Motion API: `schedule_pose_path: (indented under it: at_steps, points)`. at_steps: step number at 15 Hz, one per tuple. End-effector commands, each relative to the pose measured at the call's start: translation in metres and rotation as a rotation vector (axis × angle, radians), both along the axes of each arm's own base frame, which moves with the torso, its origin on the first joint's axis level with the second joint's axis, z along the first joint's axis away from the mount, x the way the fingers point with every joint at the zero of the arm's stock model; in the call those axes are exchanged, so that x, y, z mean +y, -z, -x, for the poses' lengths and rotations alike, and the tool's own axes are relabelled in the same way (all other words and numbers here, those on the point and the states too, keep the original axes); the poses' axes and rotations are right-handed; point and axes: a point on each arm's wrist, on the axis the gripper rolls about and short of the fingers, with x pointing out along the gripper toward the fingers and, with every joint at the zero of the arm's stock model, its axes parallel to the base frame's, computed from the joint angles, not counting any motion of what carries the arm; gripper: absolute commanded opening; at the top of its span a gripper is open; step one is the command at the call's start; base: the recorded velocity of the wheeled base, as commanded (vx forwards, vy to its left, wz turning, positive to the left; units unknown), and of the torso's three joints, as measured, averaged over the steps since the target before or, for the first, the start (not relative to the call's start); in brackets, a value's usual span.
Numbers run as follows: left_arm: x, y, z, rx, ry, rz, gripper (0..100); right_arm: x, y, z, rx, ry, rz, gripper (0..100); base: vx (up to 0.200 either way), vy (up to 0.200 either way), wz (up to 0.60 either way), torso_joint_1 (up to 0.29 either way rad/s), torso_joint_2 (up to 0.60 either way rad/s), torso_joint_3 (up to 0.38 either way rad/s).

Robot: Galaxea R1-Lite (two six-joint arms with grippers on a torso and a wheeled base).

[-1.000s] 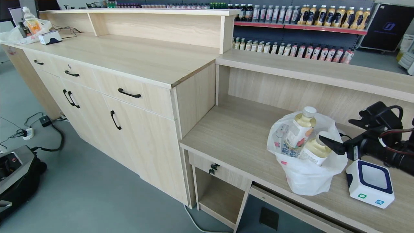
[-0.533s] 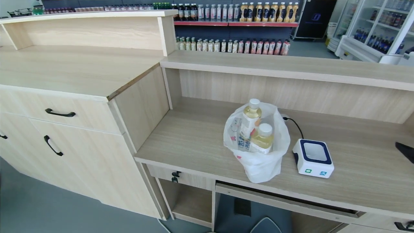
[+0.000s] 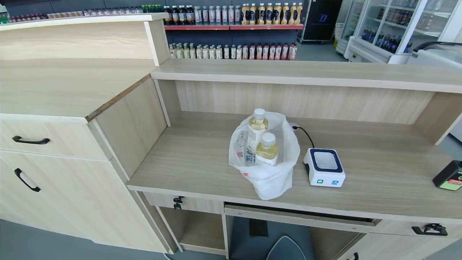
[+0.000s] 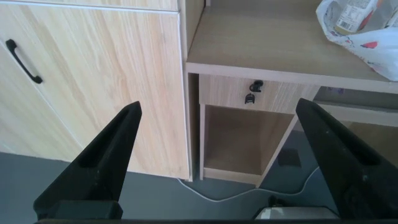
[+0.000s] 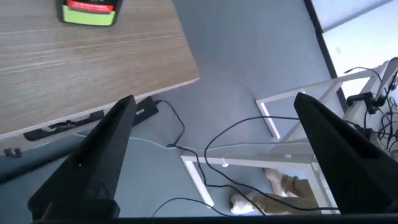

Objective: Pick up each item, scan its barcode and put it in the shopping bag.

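Desk: I see a long light wood-grain desk (image 3: 379, 173) with a raised ledge along its back; everything for the task sits on it.
Cabinet: a taller light wood cabinet with black handles (image 3: 54, 173) joins the desk on its left.
Store shelving: dark racks with rows of drink bottles (image 3: 231, 52) stand behind the ledge.
Shopping bag: the white plastic shopping bag (image 3: 269, 180) stands open-mouthed near the front edge of the desk, left of centre.
Left end effector: my left end effector (image 4: 217, 104) has its two black fingers spread wide and holds nothing; it hangs low in front of the cabinet door and the open space under the desk.
Right end effector: my right end effector (image 5: 214, 98) is also spread wide and holds nothing, off the right end of the desk above grey floor.
Bottles: a tall pale-yellow drink bottle with a white cap (image 3: 255, 137) and a shorter one like it (image 3: 267, 150) stand upright in the bag, touching.
Scanner: a white square barcode scanner with a dark blue frame (image 3: 324, 167) sits just right of the bag.
Device: a small black device with a green and red face (image 3: 449, 176) lies at the far right of the desk.
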Motion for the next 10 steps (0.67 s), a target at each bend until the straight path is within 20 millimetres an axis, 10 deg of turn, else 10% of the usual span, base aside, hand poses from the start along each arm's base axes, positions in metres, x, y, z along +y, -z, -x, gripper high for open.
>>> schedule_pose_path:
  at_steps: [1,10]
  points:
    - [0.0,0.0,0.0,0.0,0.0,0.001,100,-0.056,0.039,-0.02,0.084,0.051,-0.072,100,0.0,0.0,0.0,0.0,0.0,0.0]
    - [0.0,0.0,0.0,0.0,0.0,0.001,100,-0.077,0.022,-0.07,-0.001,-0.132,-0.038,100,0.0,0.0,0.0,0.0,0.0,0.0]
